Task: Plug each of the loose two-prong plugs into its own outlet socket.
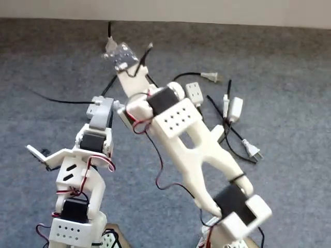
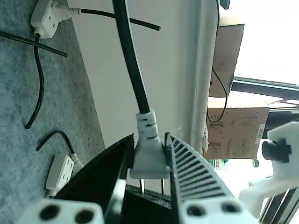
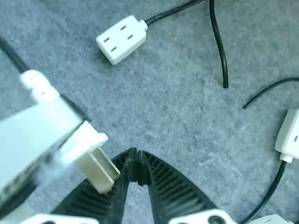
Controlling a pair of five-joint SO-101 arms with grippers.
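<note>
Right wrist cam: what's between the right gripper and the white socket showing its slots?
Bare grey carpet, nothing else, lies between the right gripper and the white socket, as the right wrist view shows.

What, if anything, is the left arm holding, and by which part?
The left end effector pinches a grey plug by the sides of its body.
</note>
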